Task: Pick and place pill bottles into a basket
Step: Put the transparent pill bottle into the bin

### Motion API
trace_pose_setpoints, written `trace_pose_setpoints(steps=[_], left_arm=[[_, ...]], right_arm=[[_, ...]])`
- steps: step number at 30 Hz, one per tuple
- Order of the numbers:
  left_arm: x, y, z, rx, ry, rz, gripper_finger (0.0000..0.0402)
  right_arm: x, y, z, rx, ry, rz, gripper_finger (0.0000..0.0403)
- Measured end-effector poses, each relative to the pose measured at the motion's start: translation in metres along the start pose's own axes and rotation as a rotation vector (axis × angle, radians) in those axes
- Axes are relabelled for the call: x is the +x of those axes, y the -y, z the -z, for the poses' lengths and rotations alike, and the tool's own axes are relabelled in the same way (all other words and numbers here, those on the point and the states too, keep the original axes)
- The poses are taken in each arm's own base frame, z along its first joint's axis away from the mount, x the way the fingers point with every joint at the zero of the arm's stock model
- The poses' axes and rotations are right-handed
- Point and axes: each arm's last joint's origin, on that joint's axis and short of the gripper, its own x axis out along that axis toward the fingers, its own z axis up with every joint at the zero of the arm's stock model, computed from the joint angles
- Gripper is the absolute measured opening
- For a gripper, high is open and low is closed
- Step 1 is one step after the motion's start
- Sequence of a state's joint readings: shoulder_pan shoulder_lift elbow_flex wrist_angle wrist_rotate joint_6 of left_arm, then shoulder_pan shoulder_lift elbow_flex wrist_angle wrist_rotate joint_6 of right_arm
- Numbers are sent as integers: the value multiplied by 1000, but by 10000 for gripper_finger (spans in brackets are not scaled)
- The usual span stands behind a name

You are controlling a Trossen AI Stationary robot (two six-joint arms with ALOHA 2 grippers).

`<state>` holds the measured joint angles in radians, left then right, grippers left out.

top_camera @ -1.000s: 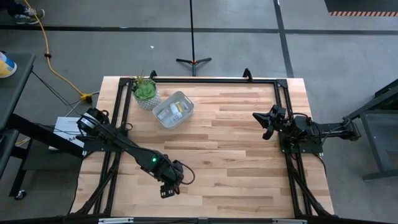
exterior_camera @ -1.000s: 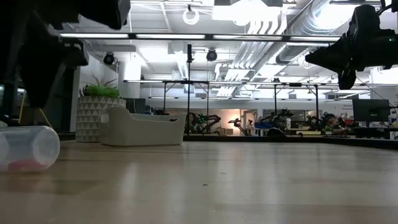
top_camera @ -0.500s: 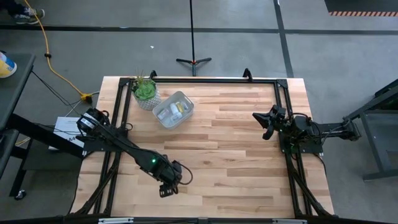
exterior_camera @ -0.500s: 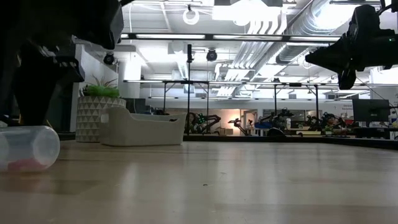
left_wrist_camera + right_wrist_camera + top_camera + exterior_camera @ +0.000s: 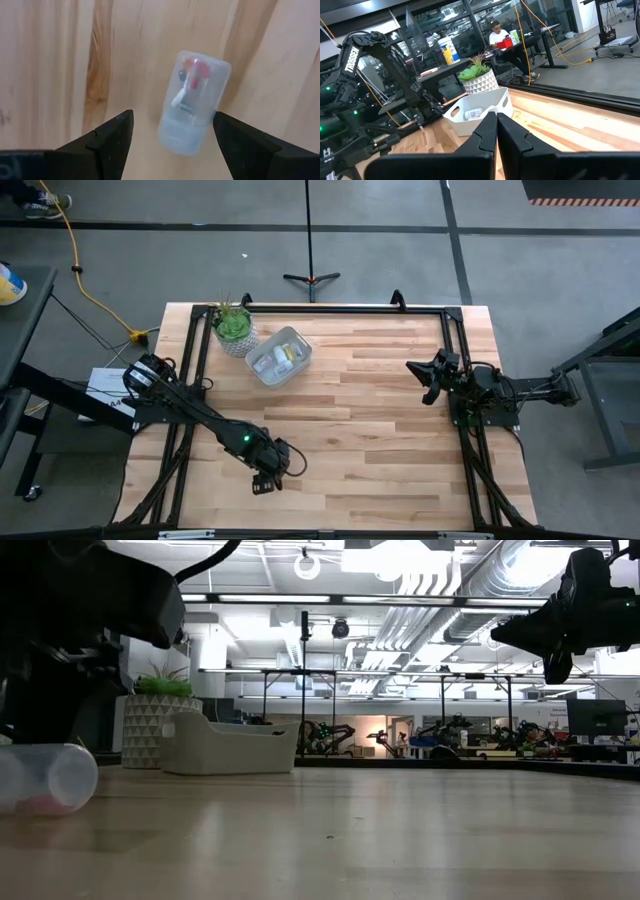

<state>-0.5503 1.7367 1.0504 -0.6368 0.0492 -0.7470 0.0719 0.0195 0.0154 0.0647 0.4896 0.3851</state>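
A clear pill bottle (image 5: 192,102) with red and white contents lies on its side on the wood table near the front left; it also shows in the low view (image 5: 45,778). My left gripper (image 5: 172,114) is open just above it, pointing down, one finger on either side of the bottle, not touching; in the high view (image 5: 263,480) it hides the bottle. The pale basket (image 5: 278,355) sits at the far left and holds several small bottles. My right gripper (image 5: 428,380) is shut and empty, raised at the table's right side.
A green plant in a pale patterned pot (image 5: 233,327) stands just left of the basket. A black frame (image 5: 330,308) runs along the table's far edge and sides. Bare wood lies between the two arms.
My left gripper has gone down toward the lying bottle and a little toward the table's left edge. The bottle has stayed where it was.
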Motion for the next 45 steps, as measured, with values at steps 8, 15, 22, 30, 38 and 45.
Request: trace_pose_setpoints(steps=[8,15,22,30,38,45], left_arm=[[0,0,-2,85,45,-35,308],[18,-1,-3,85,14,-75,307],[25,-2,-3,16,5,-110,305],[18,-1,-5,16,-8,-130,225],[0,-8,-20,53,-84,-187,177],[-28,-38,-43,124,-200,-289,204]], right_arm=[[0,0,0,-2,-1,0,4],[0,0,0,-13,-3,2,5],[0,0,0,-14,-4,2,2],[0,0,0,-13,-5,2,2],[0,0,1,-11,-8,-4,3],[0,0,1,-11,-4,4,5]])
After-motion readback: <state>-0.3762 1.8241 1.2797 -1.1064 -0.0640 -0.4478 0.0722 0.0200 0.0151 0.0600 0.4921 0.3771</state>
